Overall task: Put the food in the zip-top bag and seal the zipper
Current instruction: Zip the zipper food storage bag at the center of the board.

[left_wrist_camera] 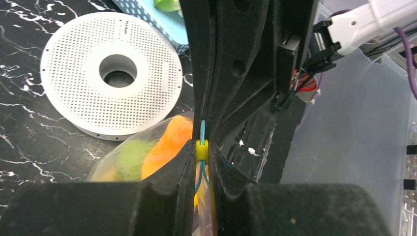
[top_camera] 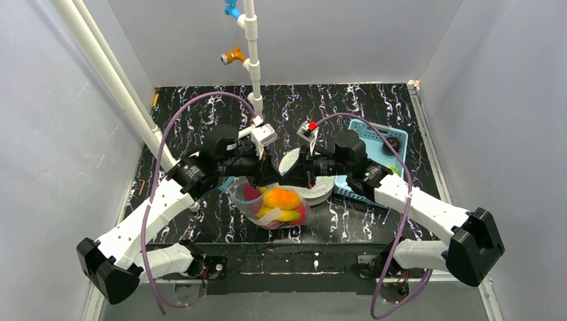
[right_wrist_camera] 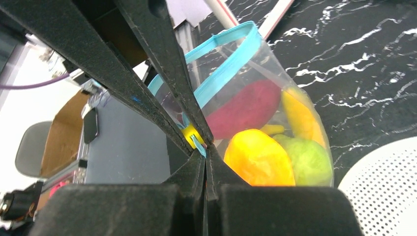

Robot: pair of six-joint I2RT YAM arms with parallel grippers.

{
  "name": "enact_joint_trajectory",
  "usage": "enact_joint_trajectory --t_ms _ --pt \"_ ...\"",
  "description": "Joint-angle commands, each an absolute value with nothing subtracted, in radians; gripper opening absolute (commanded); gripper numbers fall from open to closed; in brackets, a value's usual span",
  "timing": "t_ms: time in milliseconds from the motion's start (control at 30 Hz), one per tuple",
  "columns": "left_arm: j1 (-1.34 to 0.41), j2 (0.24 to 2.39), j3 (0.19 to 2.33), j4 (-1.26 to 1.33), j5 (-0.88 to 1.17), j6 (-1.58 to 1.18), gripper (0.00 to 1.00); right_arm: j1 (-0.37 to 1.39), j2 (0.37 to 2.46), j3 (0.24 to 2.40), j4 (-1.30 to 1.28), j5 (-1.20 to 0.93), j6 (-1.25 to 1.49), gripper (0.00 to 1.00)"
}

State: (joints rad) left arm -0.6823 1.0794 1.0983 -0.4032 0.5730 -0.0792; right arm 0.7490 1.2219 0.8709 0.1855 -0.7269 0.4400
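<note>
The left gripper (left_wrist_camera: pixel 202 156) is clenched on the zipper (left_wrist_camera: pixel 202 129), with a small yellow slider (left_wrist_camera: pixel 202 150) pinched right between its fingertips and the blue strip seen running up past them. The right gripper (right_wrist_camera: pixel 206 156) is brought in tip to tip against it, and its fingers are pressed together on the same blue strip, the slider lying just beyond their tips. Past the right fingertips the zipper is seen parted into two strips that form an open loop. The bag (right_wrist_camera: pixel 275 73) is held hanging below both sets of fingers, and the food (right_wrist_camera: pixel 255 157) is packed inside it: a yellow-orange piece nearest the right fingers, a green pear (right_wrist_camera: pixel 307 160) beside it, and a dark red piece (right_wrist_camera: pixel 246 105) behind. A white perforated disc (left_wrist_camera: pixel 110 73) is seen on the black marbled table (left_wrist_camera: pixel 29 128) beyond the left fingers, with a blue basket (left_wrist_camera: pixel 152 12) past it.
</note>
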Motion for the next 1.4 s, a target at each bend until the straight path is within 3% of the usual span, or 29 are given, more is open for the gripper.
enact_joint_trajectory --t_ms 0,267,733,1233,1367 --pt "-0.683 1.057 1.128 -0.465 0.49 -0.064 0.0 0.741 1.158 0.82 0.24 -0.482 0.527 0.01" --pt "-0.683 1.044 1.126 -0.499 0.414 -0.046 0.0 0.714 1.036 0.723 0.211 -0.212 0.614 0.01" --pt "-0.683 1.013 1.129 -0.558 0.37 -0.02 0.0 0.687 0.861 0.631 0.022 0.063 0.672 0.01" --pt "-0.683 0.915 1.07 -0.663 0.29 -0.008 0.0 0.686 0.729 0.617 -0.151 0.28 0.662 0.01" --pt "-0.683 0.887 1.055 -0.692 0.259 -0.01 0.0 0.686 0.723 0.64 -0.16 0.241 0.606 0.01"
